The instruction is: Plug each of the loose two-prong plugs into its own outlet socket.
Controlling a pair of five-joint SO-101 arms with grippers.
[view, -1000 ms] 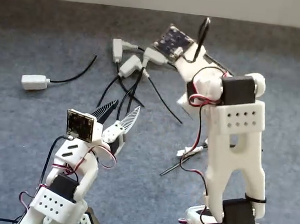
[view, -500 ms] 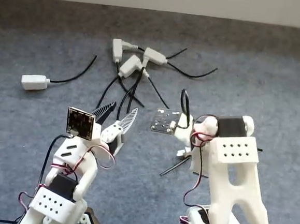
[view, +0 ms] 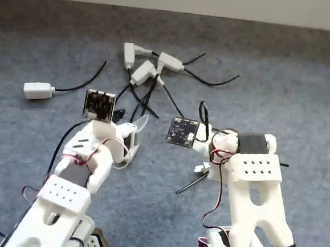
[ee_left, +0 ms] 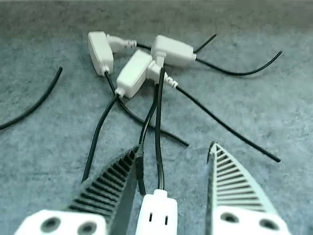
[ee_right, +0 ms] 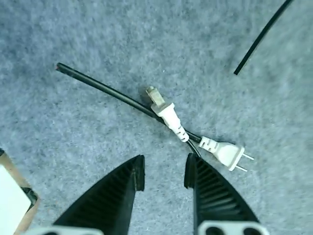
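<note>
Your left gripper [ee_left: 171, 152] hangs with fingers released wide either side of a white outlet socket [ee_left: 157, 218] on the grey carpet [ee_left: 274, 98], while your right gripper [ee_right: 164, 169], fingers narrowly parted and grasping nothing, sits near a two-prong plug [ee_right: 160, 104] and a second plug [ee_right: 226, 153].

Soft, even light falls across the grey carpet [view: 282, 81], bright enough to make out every strand lying on it. Shadows are faint and diffuse: a thin dark edge beside the black cords [ee_left: 99, 132] and under the small plug [ee_right: 222, 154]. The white arm shell [view: 256, 168] on the right looks bright, with no harsh glare.
</note>
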